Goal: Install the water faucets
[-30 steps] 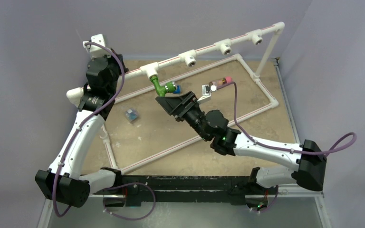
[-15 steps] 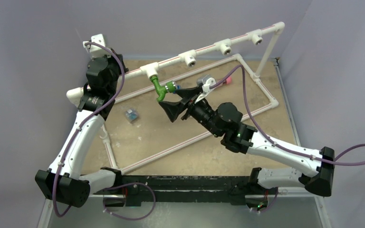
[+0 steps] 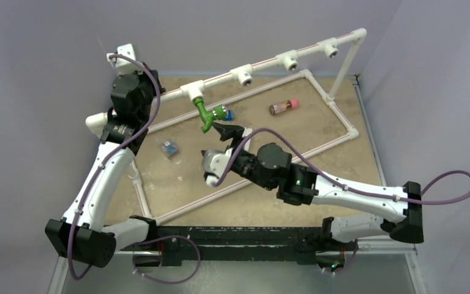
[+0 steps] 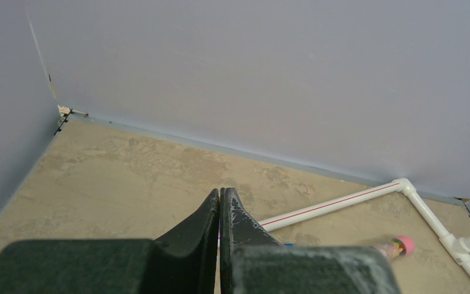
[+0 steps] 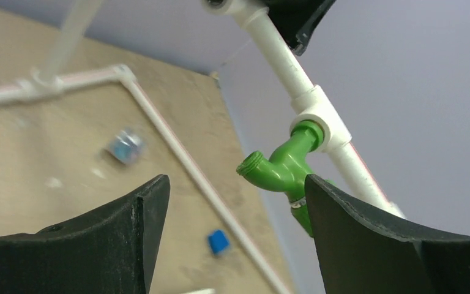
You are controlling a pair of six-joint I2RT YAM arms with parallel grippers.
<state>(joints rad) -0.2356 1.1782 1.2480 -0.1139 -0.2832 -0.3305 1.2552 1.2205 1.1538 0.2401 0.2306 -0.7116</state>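
A bright green water faucet (image 3: 204,114) hangs from a white tee fitting (image 3: 193,92) on the raised pipe, spout pointing down toward the table. My right gripper (image 3: 225,131) sits just below and right of it, rolled on its side. In the right wrist view the water faucet (image 5: 281,169) shows beyond the open right gripper (image 5: 235,184), partly behind the right finger (image 5: 355,233), with nothing between the jaws. My left gripper (image 4: 220,195) is shut and empty, held high near the pipe's left end (image 3: 131,92).
Further tee fittings (image 3: 243,76) (image 3: 289,61) (image 3: 331,48) sit along the raised pipe. A white pipe frame (image 3: 333,101) lies on the tan table. A brown bottle with a pink cap (image 3: 283,106), a blue piece (image 3: 229,114) and a small clear-blue object (image 3: 169,148) lie inside it.
My right wrist has rolled over, uncovering the bottle. The faucet stays in its fitting. The left arm has not moved.
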